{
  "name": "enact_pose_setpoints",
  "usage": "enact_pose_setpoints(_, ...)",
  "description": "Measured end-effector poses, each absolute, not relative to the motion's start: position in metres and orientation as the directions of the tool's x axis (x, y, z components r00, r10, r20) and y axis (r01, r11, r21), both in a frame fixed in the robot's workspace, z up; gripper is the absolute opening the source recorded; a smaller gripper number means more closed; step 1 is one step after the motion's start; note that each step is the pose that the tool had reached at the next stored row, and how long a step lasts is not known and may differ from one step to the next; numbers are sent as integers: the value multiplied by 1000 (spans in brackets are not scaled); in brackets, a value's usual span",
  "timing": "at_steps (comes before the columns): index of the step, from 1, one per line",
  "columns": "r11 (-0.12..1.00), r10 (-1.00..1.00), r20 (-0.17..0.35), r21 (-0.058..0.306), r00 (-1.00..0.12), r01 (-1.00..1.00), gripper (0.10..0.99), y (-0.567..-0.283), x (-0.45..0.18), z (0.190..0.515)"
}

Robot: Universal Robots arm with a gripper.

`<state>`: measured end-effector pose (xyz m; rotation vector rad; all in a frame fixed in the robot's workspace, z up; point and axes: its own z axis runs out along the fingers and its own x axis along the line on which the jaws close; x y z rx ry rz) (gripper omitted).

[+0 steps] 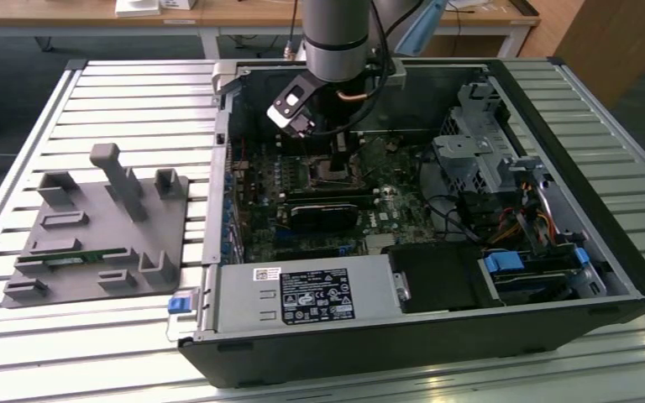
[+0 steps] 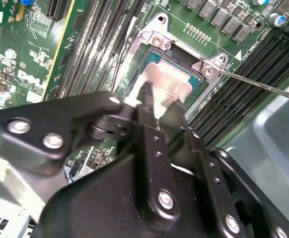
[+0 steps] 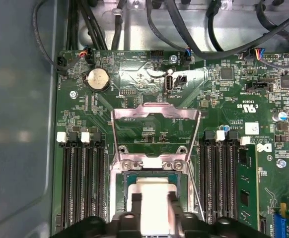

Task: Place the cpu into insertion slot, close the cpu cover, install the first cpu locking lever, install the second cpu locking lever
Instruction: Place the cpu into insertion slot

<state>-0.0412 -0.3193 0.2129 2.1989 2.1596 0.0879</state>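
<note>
The cpu lies flat in the insertion slot w/ my gripper [image 3: 154,199] part open and empty over it, cpu cover [image 3: 157,109] swung back to leave room.

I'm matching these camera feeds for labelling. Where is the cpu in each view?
Exterior view: too small to pick out; the claw hangs over the insertion slot.
First wrist view: the cpu is the pale square between the claw and the open cpu cover.
Second wrist view: pale square just beyond the claw.
Shared landmark, both wrist views: the silver two-screw bracket beside it.
</note>
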Motion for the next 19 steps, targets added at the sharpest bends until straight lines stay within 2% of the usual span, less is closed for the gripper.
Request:
enact_pose_setpoints(2, -18, 1000, 0, 80, 18, 997, 231, -319, -41, 214)
enact_pose_setpoints(3, -18, 1000, 0, 80, 18, 997, 231, -320, -41, 214)
enact_pose_setpoints(5, -18, 1000, 0, 78, 18, 997, 114, -319, -41, 215)
enact_pose_setpoints(19, -18, 1000, 0, 74, 18, 997, 106, -320, -41, 220)
